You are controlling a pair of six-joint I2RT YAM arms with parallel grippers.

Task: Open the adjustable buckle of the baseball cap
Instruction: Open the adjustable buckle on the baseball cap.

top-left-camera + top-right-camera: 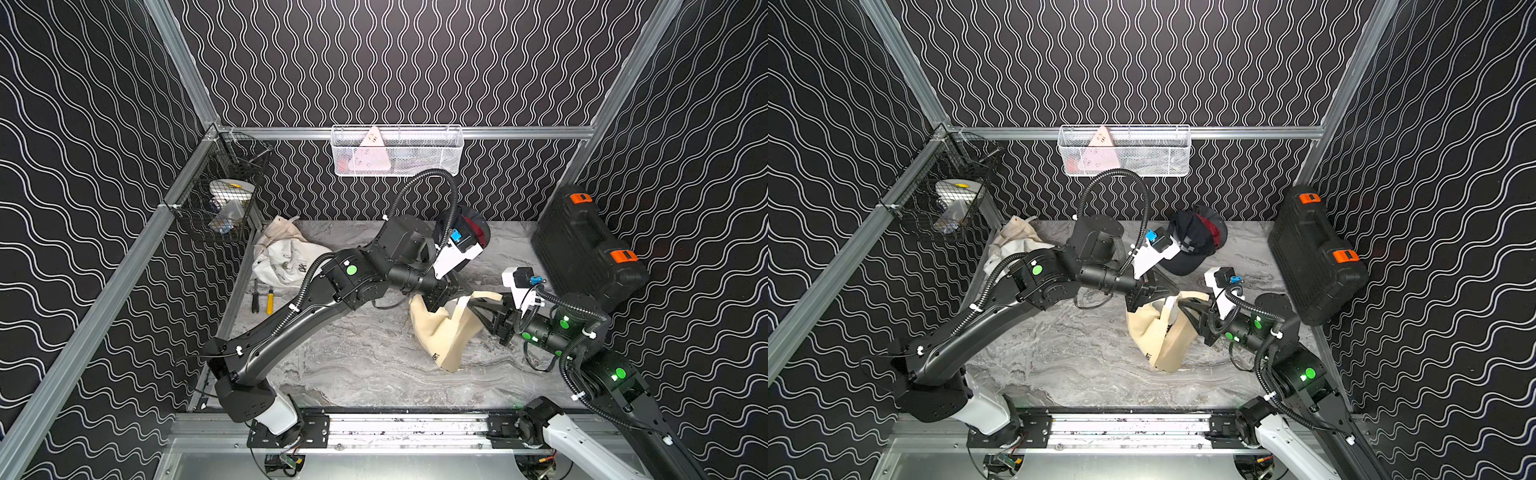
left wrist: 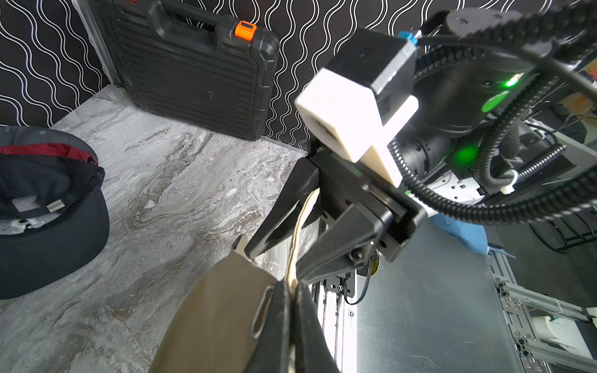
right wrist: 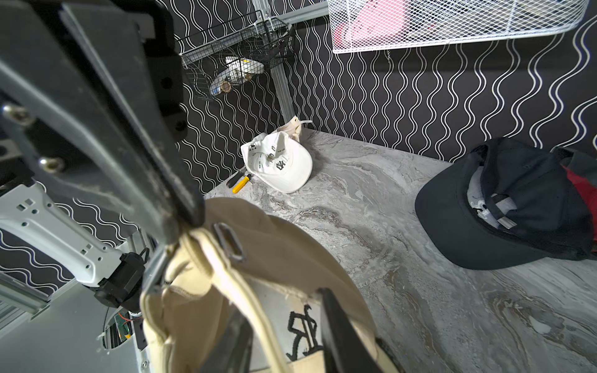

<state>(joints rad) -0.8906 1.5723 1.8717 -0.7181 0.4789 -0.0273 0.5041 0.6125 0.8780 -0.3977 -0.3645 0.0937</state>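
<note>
Toward four o'clock on the table | cap: light, floppy, I'd judge | left gripper clamped on strap by stiff buckle | right gripper jaws apart astride strap | likely best hold: strap end

walls: black, white wavy lines | floor: grey marble (veined) | frame: aluminium rails

The left arm stretches far forward and toward the right, and the left tool is pinched tight on a strap. The right arm is folded short, its wrist facing the left arm. The right tool has its jaws apart on either side of the strap.
</note>
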